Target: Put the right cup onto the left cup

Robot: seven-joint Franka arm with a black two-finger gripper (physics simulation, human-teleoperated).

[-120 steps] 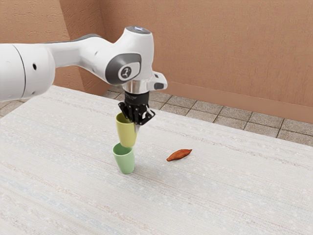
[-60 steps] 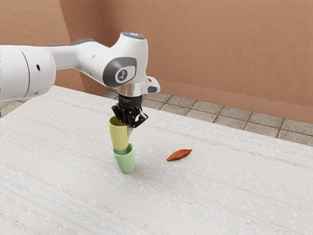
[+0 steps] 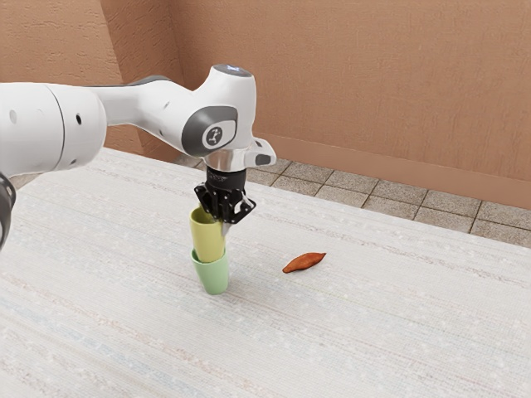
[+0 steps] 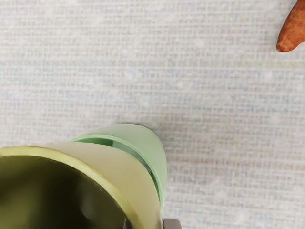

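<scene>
In the exterior view my gripper (image 3: 222,220) points down, shut on the wall of the yellow cup (image 3: 208,240) on its exterior-view right side. That cup is upright, its lower end inside the mouth of the green cup (image 3: 213,275), which stands on the table. The wrist view has the yellow cup (image 4: 129,180) large and close, with the fingertips of my gripper (image 4: 151,224) on either side of its rim wall. Part of the green cup's rim and side (image 4: 148,144) shows beyond it. How deep the yellow cup sits is hidden.
A reddish-brown sweet potato (image 3: 304,262) lies on the pale table (image 3: 373,332), toward the exterior view's right of the cups; its tip (image 4: 291,33) is in the wrist view too. Behind the table are a tiled floor and a brown wall (image 3: 373,91).
My hand and the yellow cup have come down, first toward the exterior view's left, then slightly back right. The cup's lower end has gone from above the green cup into its mouth.
</scene>
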